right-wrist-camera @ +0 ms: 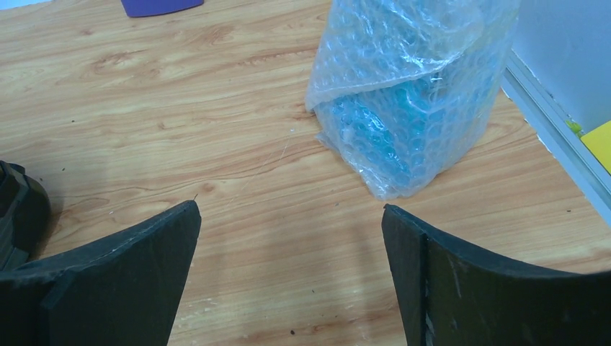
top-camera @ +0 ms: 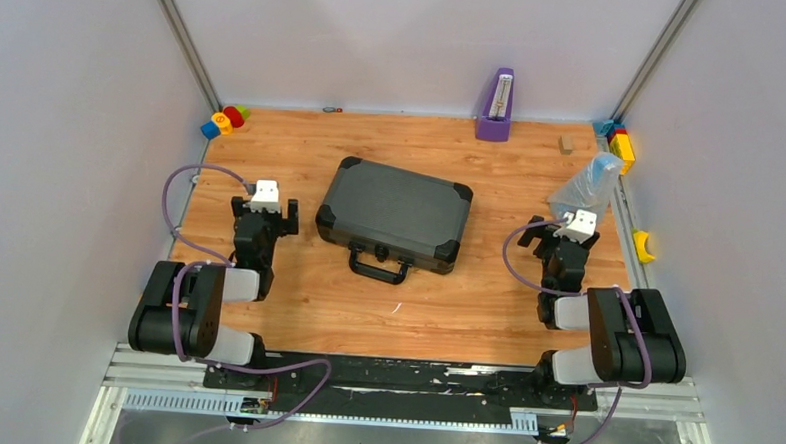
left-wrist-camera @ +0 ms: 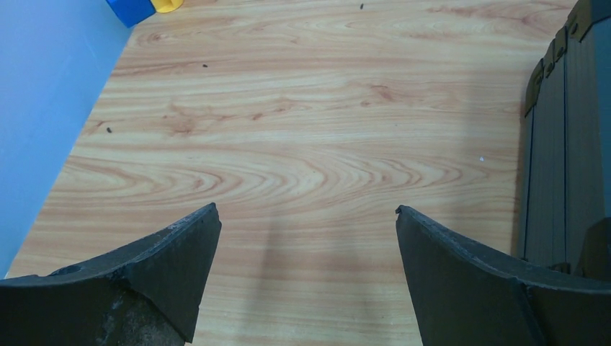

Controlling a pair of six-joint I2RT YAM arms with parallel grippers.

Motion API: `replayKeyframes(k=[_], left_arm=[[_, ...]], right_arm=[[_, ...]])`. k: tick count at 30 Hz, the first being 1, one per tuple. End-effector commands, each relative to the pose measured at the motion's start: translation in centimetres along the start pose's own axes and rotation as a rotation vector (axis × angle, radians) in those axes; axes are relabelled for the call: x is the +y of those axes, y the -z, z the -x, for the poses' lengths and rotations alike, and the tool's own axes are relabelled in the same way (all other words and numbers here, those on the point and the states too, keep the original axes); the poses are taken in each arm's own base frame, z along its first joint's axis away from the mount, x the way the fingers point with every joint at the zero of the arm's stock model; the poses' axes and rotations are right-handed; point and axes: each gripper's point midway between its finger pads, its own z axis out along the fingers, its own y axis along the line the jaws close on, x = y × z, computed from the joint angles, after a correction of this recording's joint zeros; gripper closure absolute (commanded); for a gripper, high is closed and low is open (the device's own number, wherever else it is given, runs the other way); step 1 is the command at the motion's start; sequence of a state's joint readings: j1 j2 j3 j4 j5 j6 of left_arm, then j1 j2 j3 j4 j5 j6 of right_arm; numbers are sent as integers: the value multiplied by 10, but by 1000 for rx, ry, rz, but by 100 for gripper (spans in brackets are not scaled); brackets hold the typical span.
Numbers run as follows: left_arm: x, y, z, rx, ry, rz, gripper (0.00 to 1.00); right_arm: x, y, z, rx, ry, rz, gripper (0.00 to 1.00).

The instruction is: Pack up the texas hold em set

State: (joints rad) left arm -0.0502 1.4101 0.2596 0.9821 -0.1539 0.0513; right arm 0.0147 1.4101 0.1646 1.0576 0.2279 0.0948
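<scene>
Lying shut on the surface (top-camera: 465,315), the briefcase (top-camera: 394,214) looks packed; left claw (left-wrist-camera: 306,210) and right claw (right-wrist-camera: 290,207) gape wide, empty; little seems left.

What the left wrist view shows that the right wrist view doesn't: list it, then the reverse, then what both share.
Left wrist only: a blue block and a yellow block at the top left. Right wrist only: a bubble-wrap bundle with something blue inside, and the purple metronome at the top edge. Both: the wooden table, the briefcase and an open, empty hand, the left hand and the right hand.
</scene>
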Motion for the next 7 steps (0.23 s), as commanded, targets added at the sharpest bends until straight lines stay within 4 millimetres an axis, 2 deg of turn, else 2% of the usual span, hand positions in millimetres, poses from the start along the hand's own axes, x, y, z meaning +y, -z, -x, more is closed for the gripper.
replayKeyframes(k=[1,7], left_arm=[[1,-7,23,-74,16,-6,0],[0,-7,22,-70,16,-10,0]], right_arm=[[4,-5,25,-78,-23,4,0],[4,-5,25,-78,-23,4,0]])
